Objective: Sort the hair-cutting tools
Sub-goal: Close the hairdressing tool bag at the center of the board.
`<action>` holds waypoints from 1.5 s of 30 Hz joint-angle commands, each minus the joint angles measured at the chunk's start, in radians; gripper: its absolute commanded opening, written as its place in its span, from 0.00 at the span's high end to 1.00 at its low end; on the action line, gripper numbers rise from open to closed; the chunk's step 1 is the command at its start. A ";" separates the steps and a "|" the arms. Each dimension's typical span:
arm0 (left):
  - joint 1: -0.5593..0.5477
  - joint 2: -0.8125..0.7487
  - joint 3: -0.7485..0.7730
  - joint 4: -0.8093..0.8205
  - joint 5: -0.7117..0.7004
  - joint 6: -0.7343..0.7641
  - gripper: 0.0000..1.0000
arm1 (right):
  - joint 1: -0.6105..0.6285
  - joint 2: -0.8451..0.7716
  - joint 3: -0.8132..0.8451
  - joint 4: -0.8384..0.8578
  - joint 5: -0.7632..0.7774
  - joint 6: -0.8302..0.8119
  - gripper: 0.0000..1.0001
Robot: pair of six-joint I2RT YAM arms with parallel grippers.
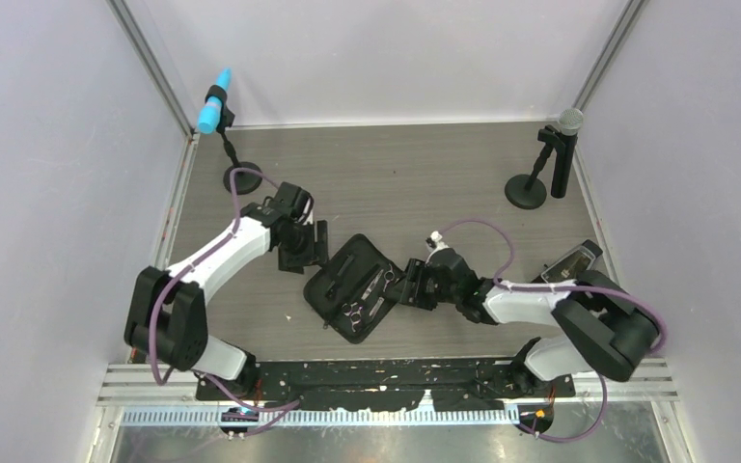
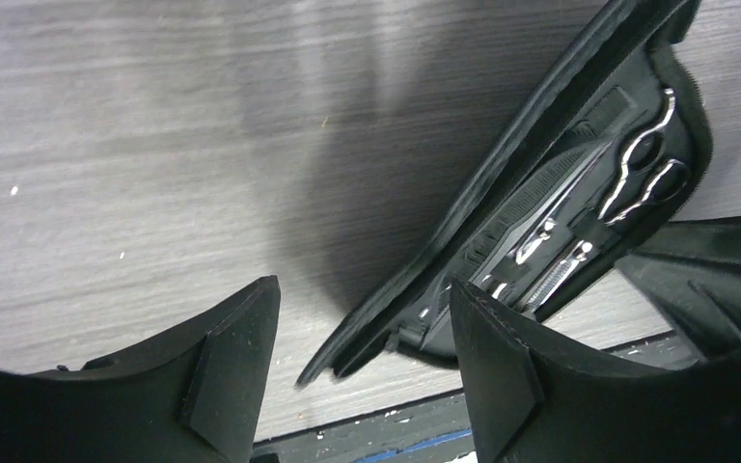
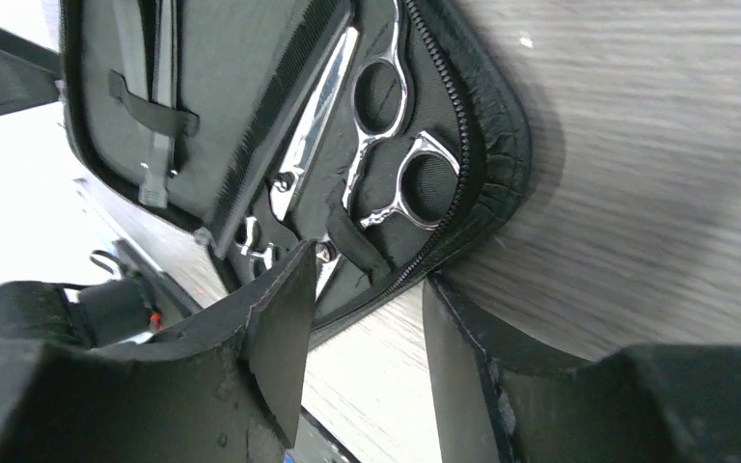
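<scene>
The hair-cutting tools lie strapped inside an open black zip case in the middle of the table. Two silver scissors show there. In the right wrist view I see ring-handled scissors, a second silver blade, the black comb and a slim dark tool under a strap. My left gripper is open at the case's far-left edge, the lid's rim in front of its fingers. My right gripper is open at the case's right corner, gripping nothing.
A blue-headed microphone stands on a round base at the back left. A grey-headed microphone with a round base stands at the back right. Pale walls close in both sides. A dark rail runs along the near edge.
</scene>
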 commanded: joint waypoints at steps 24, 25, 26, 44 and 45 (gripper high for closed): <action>-0.187 -0.041 -0.223 0.427 0.253 -0.263 0.48 | -0.095 0.436 0.495 0.084 -0.178 -0.220 0.48; -0.202 -0.007 -0.214 0.444 0.255 -0.272 0.49 | -0.103 0.422 0.484 0.096 -0.182 -0.220 0.48; -0.217 0.013 -0.203 0.456 0.251 -0.281 0.49 | -0.107 0.415 0.460 0.099 -0.183 -0.222 0.48; -0.251 0.127 -0.174 0.467 0.189 -0.342 0.50 | -0.115 0.214 0.282 0.099 -0.260 -0.202 0.48; -0.252 0.125 -0.172 0.467 0.189 -0.342 0.50 | -0.108 0.224 0.292 0.088 -0.249 -0.207 0.48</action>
